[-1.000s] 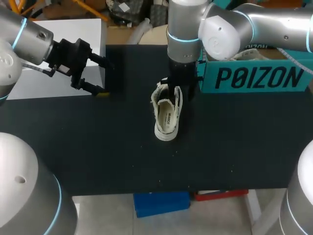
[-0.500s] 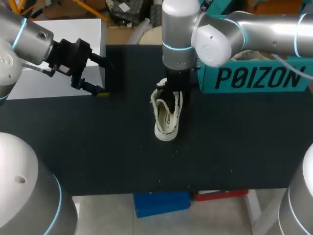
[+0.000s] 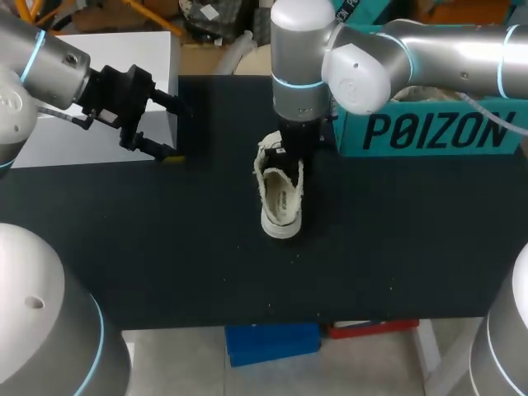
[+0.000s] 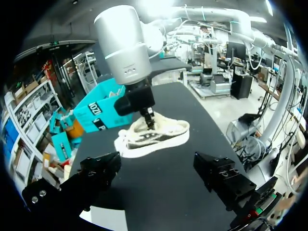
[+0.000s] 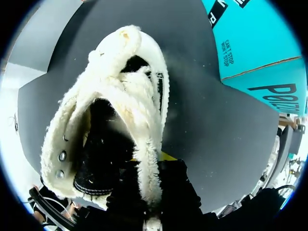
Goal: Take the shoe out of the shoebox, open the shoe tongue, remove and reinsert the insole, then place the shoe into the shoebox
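Cream fleece-lined low shoe [image 3: 279,205] [image 4: 161,137] [image 5: 53,144] stands on its sole near the middle of the black bench [image 3: 165,247] [image 4: 159,197] [image 5: 202,120], lying lengthwise from far to near. It is outside the teal cardboard shoebox [image 3: 429,132] [image 4: 96,113] [image 5: 255,53]. The box sits at the far right of the bench, and the shoe is just to its left without touching it.

The right arm comes in from the right and points straight down over the far end of the shoe. The right pincer [image 3: 290,157] [image 4: 147,114] [image 5: 150,173] reaches into the shoe's opening. In the right wrist view the fleecy edge of the shoe's right side wall runs as a pale strip back between the two dark fingers, with one yellow tip showing just beside it. The pincer appears nearly closed and pinching that wall from both sides, though the fingertips are partly hidden by the fleece. The dark tongue lies inside the shoe's opening, and metal eyelets show along the shoe's edge beside the pincer.

The left pincer [image 3: 175,130] [image 4: 158,163] hangs over the far left of the bench, well apart from the shoe. Its fingers are spread wide and hold nothing, and the left wrist view looks between them at the shoe's side.
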Robot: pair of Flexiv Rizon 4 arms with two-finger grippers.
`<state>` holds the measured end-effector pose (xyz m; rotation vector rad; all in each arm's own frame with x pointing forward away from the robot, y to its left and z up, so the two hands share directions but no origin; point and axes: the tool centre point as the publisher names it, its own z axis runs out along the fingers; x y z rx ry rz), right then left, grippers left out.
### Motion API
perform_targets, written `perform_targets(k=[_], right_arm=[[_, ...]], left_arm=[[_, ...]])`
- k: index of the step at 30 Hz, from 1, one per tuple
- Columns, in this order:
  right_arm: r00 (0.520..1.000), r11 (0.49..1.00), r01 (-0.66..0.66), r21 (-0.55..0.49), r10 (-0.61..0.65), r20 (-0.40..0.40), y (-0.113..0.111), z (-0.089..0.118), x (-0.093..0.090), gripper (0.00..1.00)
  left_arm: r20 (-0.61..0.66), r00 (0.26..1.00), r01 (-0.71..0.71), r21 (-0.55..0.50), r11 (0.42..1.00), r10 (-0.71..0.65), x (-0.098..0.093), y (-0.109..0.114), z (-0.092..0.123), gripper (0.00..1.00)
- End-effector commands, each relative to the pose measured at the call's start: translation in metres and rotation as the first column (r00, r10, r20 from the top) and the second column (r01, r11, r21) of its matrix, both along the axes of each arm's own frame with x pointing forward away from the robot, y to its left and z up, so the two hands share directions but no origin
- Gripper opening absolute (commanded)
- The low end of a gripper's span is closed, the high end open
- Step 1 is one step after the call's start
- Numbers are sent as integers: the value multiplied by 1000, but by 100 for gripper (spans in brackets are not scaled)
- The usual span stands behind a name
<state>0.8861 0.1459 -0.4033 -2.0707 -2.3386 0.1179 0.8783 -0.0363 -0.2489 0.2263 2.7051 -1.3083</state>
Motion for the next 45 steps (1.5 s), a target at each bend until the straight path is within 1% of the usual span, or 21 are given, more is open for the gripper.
perform_targets(k=[1,3,6,7,8,9,10,11,12,13,14,16,17,37,38,39,41,43,44,45], right_arm=[[999,999,-46,4,46,12,-10,42,-6,0],[996,997,-81,16,80,35,-16,65,-5,0],[983,984,-178,4,178,50,-26,103,2,0],[970,972,-236,15,234,57,-29,117,5,0],[960,963,-269,-1,268,80,-31,131,7,0],[947,951,-310,-9,310,85,-34,146,9,0],[917,922,-388,6,386,99,-36,159,12,0],[864,870,-493,18,487,129,-38,176,14,0],[830,836,-548,16,542,133,-38,186,15,0],[741,743,-668,41,659,129,-39,203,17,0],[707,709,-705,31,698,112,-40,210,18,0],[595,594,-804,23,802,56,-44,234,22,0],[562,561,-827,22,826,42,-47,246,24,0],[562,561,-827,22,826,42,-47,246,24,0],[578,578,-816,15,815,39,-51,244,27,0],[586,586,-810,1,810,15,-58,242,30,0],[596,596,-802,-25,803,5,-72,242,40,0],[598,597,-801,-54,801,-12,-85,245,50,0],[592,589,-805,-68,806,-21,-88,246,55,0],[589,585,-807,-81,807,-38,-97,246,62,0]], left_arm=[[3,1000,-2,1,1000,2,0,-1,-1,100],[3,1000,-2,1,1000,2,0,-1,-1,100],[3,1000,-2,1,1000,2,0,-1,-1,100],[3,1000,-2,1,1000,2,0,-1,-1,100],[3,1000,-2,1,1000,2,0,-1,-1,100],[3,1000,-2,1,1000,2,0,-1,-1,100],[3,1000,-2,1,1000,2,0,-1,-1,100],[3,1000,-2,1,1000,2,0,-1,-1,100],[3,1000,-2,1,1000,2,0,-1,-1,100],[3,1000,-2,1,1000,2,0,-1,-1,100],[3,1000,-2,1,1000,2,0,-1,-1,100],[3,1000,-2,1,1000,2,0,-1,-1,100],[3,1000,-2,1,1000,2,0,-1,-1,100],[3,1000,-2,1,1000,2,0,-1,-1,100],[3,1000,-2,1,1000,2,0,-1,-1,100],[3,1000,-2,1,1000,2,0,-1,-1,100],[3,1000,-2,1,1000,2,0,-1,-1,100],[3,1000,-2,1,1000,2,0,-1,-1,100],[3,1000,-2,1,1000,2,0,-1,-1,100],[3,1000,-2,1,1000,2,0,-1,-1,100]])
